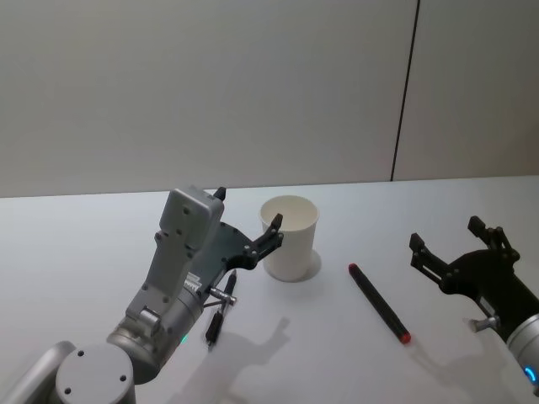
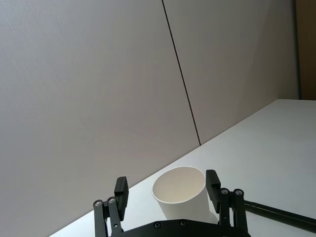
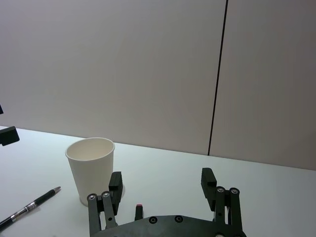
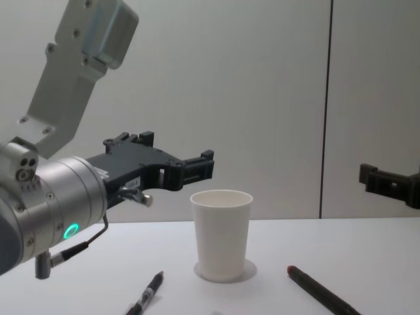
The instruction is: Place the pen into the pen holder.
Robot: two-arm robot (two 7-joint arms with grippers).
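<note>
Pens, two in number, lay flat on the white counter (image 1: 84,244), both unheld. A red-tipped pen (image 1: 379,303) lay right of the upright paper cup (image 1: 290,240), and a silver-banded pen (image 1: 221,307) lay left of it, beside the left arm. The left pincer (image 1: 248,208) hung spread wide and empty just beside the cup. The chest view placed it slightly above the rim, and its wrist view framed the cup between its fingers (image 2: 121,190). The right pincer (image 1: 445,233), equally wide and empty, stood apart at the right.

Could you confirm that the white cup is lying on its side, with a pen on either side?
Not quite: the chest view shows the cup standing upright. A black pen does lie on one side and a red-tipped pen on the other.
</note>
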